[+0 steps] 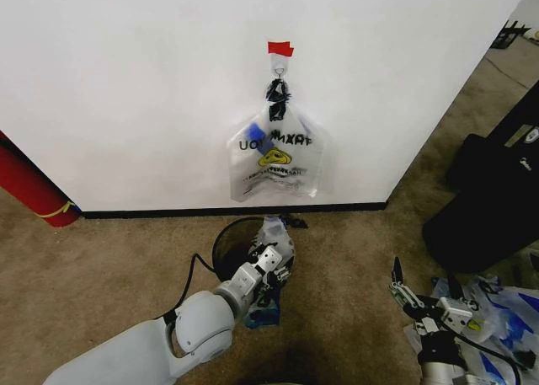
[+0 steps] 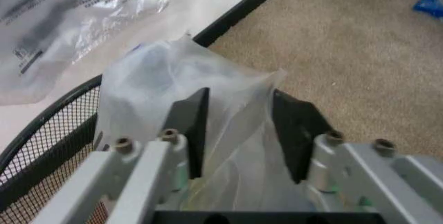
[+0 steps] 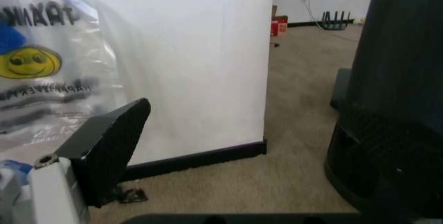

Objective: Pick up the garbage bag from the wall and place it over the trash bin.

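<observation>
My left end effector [image 1: 271, 263] is closing on a garbage bag [image 2: 166, 84] above the rim of the trash bin [image 1: 226, 243] below the wall [image 1: 126, 90]. Another bag [image 1: 276, 159] hangs from the hook [image 1: 280, 66]. My right end effector [image 1: 402, 291] hovers apart, fingers spread, empty.

garbage bag [image 1: 275, 159]: translucent, yellow smiley, black lettering, blue print; hangs flat from a small hook on the wall [image 1: 126, 90] | second garbage bag [image 2: 180, 79]: clear, bunched, between left pincer's parted fingers over the trash bin's rim | trash bin [image 1: 226, 242]: round black wire mesh, upright on carpet beside the baseboard
</observation>
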### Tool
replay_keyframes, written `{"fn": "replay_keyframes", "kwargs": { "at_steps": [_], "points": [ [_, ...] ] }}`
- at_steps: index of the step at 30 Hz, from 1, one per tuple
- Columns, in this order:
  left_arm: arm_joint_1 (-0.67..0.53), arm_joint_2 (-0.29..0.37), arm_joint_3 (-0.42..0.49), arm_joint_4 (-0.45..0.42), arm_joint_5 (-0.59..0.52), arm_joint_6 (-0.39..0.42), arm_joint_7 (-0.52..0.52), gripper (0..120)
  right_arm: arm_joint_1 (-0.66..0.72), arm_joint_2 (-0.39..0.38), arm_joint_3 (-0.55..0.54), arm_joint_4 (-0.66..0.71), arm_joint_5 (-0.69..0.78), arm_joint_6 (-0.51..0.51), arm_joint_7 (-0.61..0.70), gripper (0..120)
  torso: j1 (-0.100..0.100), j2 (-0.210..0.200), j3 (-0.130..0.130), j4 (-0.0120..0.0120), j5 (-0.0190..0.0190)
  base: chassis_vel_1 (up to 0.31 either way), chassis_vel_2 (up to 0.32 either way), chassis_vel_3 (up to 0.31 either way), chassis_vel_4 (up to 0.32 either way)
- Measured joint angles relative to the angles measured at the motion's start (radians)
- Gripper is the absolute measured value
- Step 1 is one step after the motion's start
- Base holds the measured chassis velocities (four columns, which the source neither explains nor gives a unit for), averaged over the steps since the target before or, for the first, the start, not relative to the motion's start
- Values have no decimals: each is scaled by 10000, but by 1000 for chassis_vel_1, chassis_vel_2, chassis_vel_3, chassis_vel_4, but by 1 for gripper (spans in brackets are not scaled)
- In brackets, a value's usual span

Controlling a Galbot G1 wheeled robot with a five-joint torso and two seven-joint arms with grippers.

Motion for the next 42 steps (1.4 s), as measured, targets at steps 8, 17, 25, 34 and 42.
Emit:
{"fn": "replay_keyframes", "kwargs": {
  "at_steps": [8, 17, 25, 34, 42],
  "points": [
    [79, 37, -158, 18, 90, 9, -72, 4, 92, -205, -109, 3, 270, -340, 1, 100, 0, 0, 0, -2, -1, 0, 0, 0, 0],
    [1063, 387, -1431, -606, 27, -184, -106, 0, 1139, -1334, -1006, 23, 2104, -3081, -42, 100, -1, 0, 0, 1, 1, 0, 0, 0, 0],
    [1982, 431, -2592, -845, 67, -318, -93, 0, 2663, -2537, -2365, 86, 3713, -5328, -119, 100, -1, 2, 0, 0, -4, 0, 0, 0, 0],
    [2575, 613, -3081, -1050, 50, -500, -12, 0, 4651, -2947, -4017, -807, 4934, -6828, 1304, 100, -1, 1, 1, -1, -2, 0, 0, 0, 0],
    [2908, 750, -3433, -1177, 52, -662, 55, 0, 6110, -2257, -4830, -1202, 6088, -8743, 3619, 100, 0, 2, 0, -1, -2, 0, 0, 0, 0]
  ]
}}
